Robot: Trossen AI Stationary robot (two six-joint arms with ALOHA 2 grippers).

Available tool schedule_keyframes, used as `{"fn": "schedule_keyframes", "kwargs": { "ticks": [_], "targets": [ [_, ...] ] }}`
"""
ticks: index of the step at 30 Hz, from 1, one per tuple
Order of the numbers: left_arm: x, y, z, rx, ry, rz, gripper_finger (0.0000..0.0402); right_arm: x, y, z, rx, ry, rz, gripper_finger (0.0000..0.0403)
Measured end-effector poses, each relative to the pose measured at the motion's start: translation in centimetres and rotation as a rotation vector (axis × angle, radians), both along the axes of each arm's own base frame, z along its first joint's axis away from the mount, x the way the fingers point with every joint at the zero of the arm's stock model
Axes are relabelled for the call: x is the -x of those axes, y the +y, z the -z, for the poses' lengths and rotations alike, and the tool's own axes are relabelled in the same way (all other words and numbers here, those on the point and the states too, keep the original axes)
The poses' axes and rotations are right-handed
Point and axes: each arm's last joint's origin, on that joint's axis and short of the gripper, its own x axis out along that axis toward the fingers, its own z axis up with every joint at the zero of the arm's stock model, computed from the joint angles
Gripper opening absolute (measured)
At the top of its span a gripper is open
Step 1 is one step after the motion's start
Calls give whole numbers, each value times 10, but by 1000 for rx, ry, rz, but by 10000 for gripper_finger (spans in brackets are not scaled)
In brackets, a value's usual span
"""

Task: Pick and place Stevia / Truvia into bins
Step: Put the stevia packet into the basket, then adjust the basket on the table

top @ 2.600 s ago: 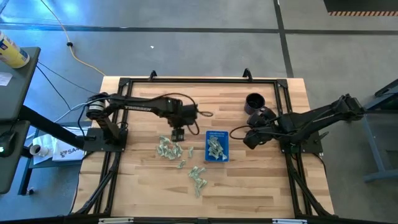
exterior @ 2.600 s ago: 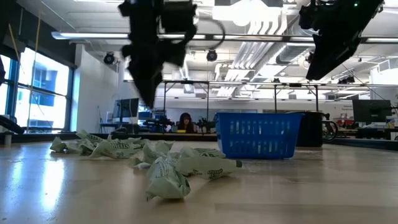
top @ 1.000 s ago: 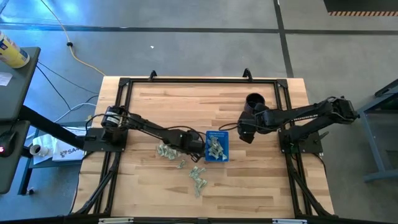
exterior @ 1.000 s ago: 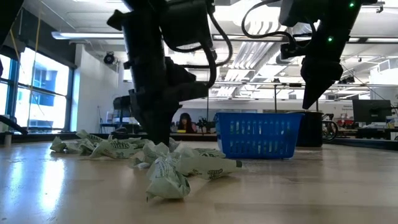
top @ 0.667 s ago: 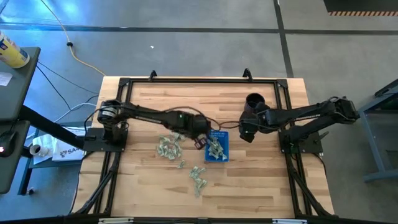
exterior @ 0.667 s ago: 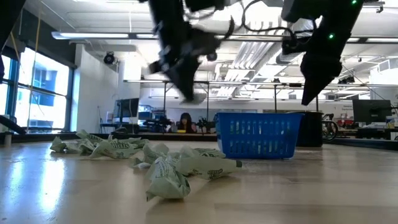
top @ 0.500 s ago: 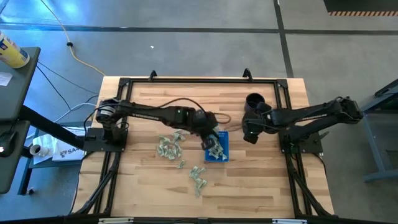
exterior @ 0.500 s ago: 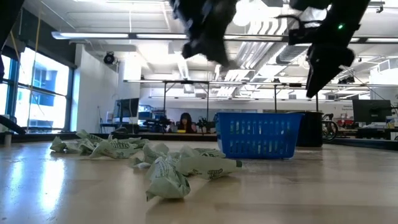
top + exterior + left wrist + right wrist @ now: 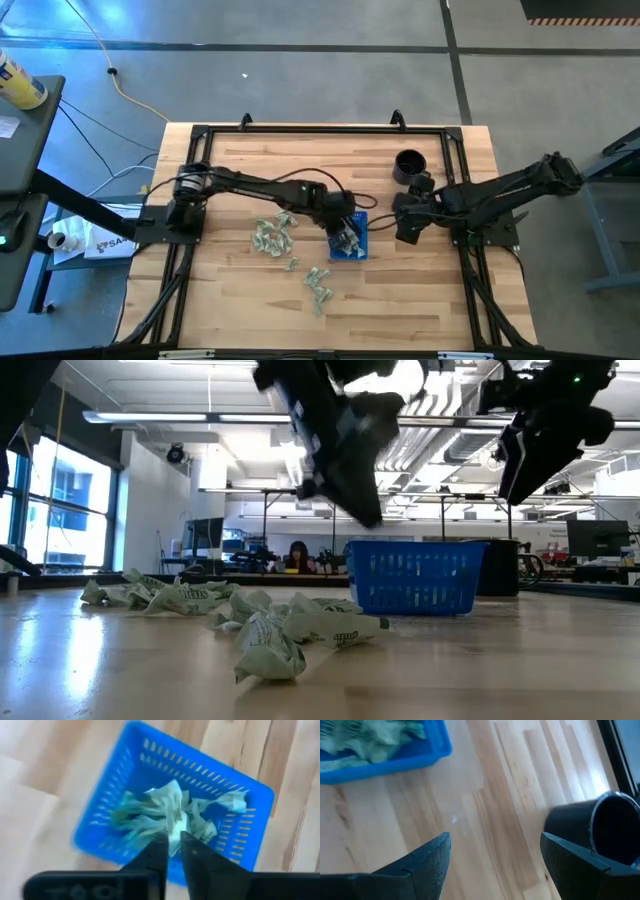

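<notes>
Left claw (image 9: pixel 172 847) pinching a Stevia packet (image 9: pixel 175 822) over the blue tray (image 9: pixel 100 820) (print unreadable); right claw (image 9: pixel 492 852) wide.

You get the whole table (image 9: pixel 420 300) from straight overhead, a level look across it from tabletop height into the room, and two close wrist cameras, all four sharing the blue tray (image 9: pixel 358 238) (image 9: pixel 415 576) (image 9: pixel 112 810) (image 9: pixel 415 755).

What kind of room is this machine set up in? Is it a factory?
More likely a lab or open-plan workshop than a factory: behind the wooden table are desks with monitors, a seated person, exposed ceiling pipes and large windows.
</notes>
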Motion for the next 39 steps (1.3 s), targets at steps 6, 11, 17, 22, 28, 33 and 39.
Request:
{"fn": "schedule_keyframes", "kwargs": {
  "ticks": [6, 11, 17, 22, 28, 33, 39],
  "targets": [
    [13, -7, -18, -90, 26, -5, 174, -3, 5, -1, -24, -32, -40, 296],
    [48, -13, -56, -136, 60, -44, 207, -25, 14, 4, -141, -88, -200, 296],
    [90, -30, -58, -220, 210, -154, 196, -56, 19, 34, -191, -45, -284, 296],
    [128, -55, -45, -166, 224, -299, 183, -66, 29, 68, -314, 109, -328, 296],
    [172, -80, -39, -114, 228, -411, 173, -89, 36, 80, -434, 7, -310, 296],
    [191, -88, -43, -130, 224, -449, 166, -115, 1, 76, -301, -79, -180, 296],
    [201, -87, -42, -196, 210, -447, 167, -136, -54, 70, -289, -136, -49, 296]
  ]
}}
